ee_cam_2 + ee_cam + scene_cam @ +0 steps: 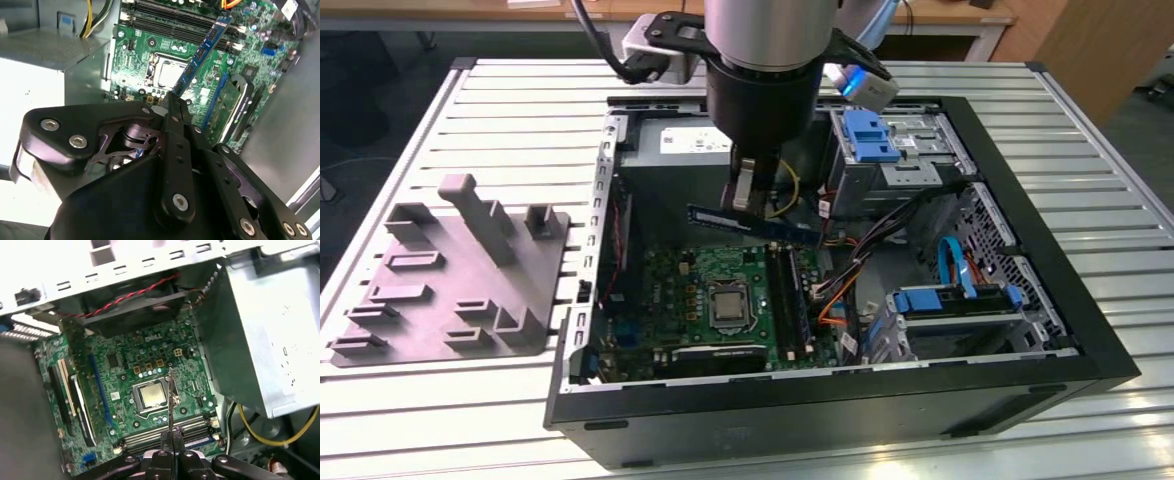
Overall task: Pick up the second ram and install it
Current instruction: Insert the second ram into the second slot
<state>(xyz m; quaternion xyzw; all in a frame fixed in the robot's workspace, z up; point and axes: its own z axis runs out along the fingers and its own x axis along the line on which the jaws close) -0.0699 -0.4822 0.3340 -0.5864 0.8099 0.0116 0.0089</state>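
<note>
Now: second ram held over the board

Fingers are closed tight on the second ram, gripping its upper edge. The stick hangs roughly level at the centre of the exterior view, inside the open computer case and clear above the motherboard. In the second wrist view it reaches out across the black socket rails. A grey fixture sits on the surface at the exterior view's left.
</note>
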